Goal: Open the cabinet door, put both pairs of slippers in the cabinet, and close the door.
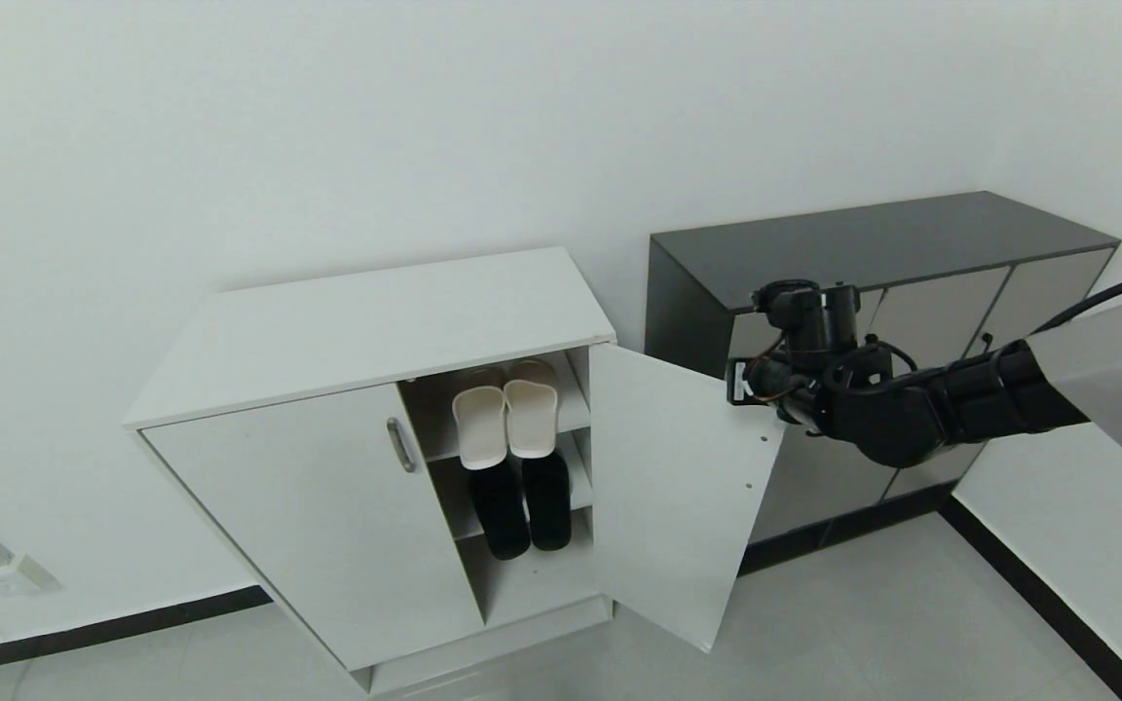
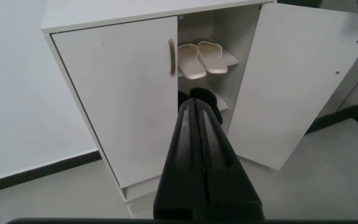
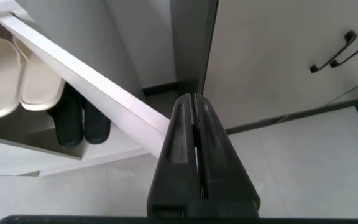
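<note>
White slippers (image 1: 507,419) and black slippers (image 1: 522,506) shelved, one door swung wide

Both pairs sit inside the white cabinet (image 1: 366,321), the pale pair on the upper shelf and the dark pair on the shelf directly below. The open door (image 1: 668,487) stands out on the right. The closed door (image 1: 317,516), with its metal handle (image 1: 400,445), covers the left half. In the head view the right arm (image 1: 960,399) lies across a dark grey cabinet (image 1: 873,243), ending at the open door's upper outer corner, where its fingers are hard to make out. The right wrist view settles that: the right gripper (image 3: 195,106) has its fingers pressed together, empty, with the tip at the door's top edge. Whether it touches the door cannot be told. The left wrist view adds the left gripper (image 2: 193,106), likewise pinched together on nothing, pointing at the cabinet front from a distance and covering most of the black pair. The white cabinet's base is in view just above the head view's lower edge.
</note>
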